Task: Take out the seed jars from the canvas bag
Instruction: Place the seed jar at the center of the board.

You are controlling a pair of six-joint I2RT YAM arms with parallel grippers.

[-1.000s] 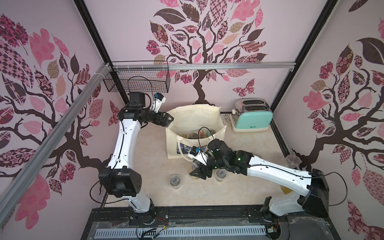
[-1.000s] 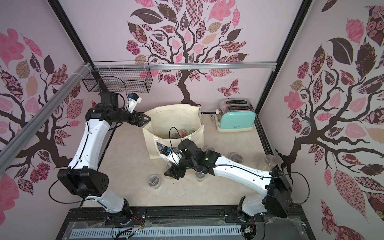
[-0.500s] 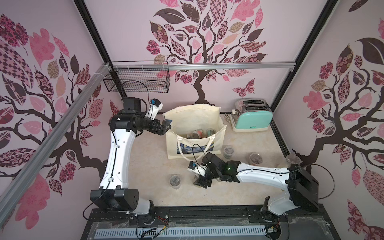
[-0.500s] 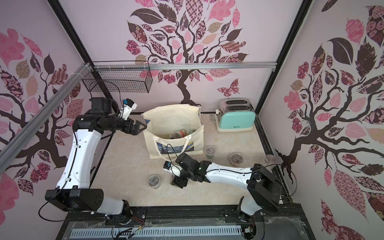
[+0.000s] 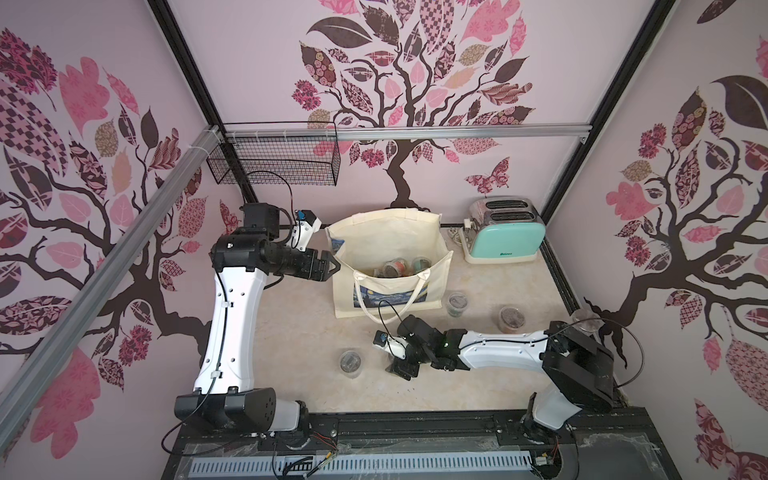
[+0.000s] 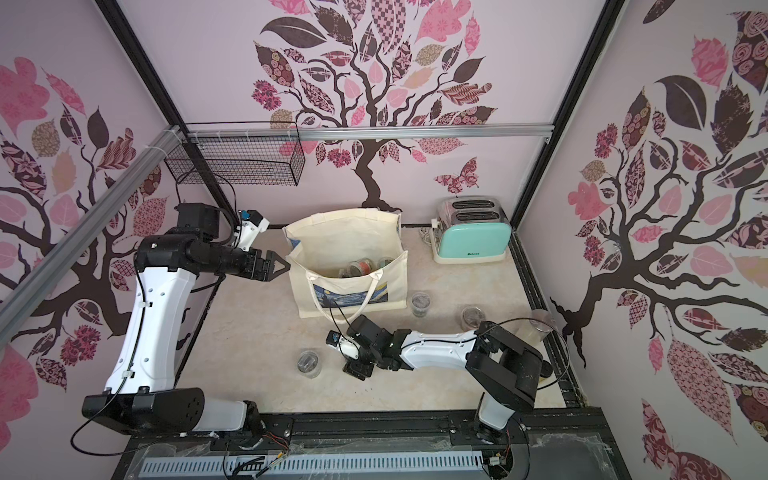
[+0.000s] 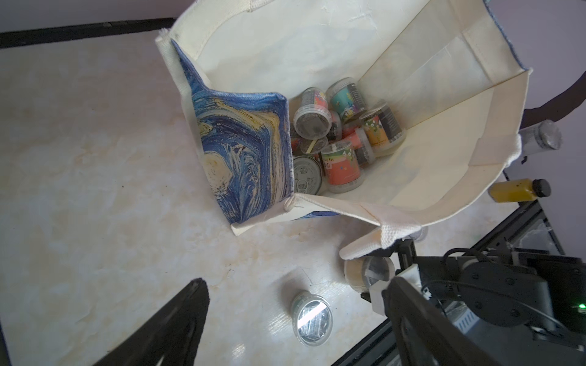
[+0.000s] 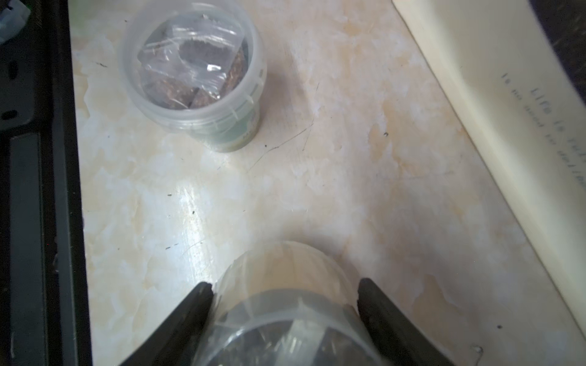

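Several seed jars (image 7: 333,139) lie heaped inside the canvas bag (image 5: 386,237), which stands far centre on the table (image 5: 299,332). Left gripper (image 5: 332,266): jaws wide and empty, beside the bag's left rim. Right gripper (image 8: 282,285): jaws flank an upright jar (image 8: 285,320) on the table near the bag; whether they grip it cannot be told.

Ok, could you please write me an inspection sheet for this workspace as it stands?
Surface: beige marbled tabletop, faint scratches.
Job's things: canvas bag upright, open, seed jars piled inside; loose jars stand on the tabletop.
Clutter: mint toaster, yellow bottle.
Grippers: left gripper open beside the bag's rim; right gripper straddles a standing jar, grip unclear.
Cables: black cables loop at both wrists.
Surroundings: tree-patterned walls, wire basket on the back rail.
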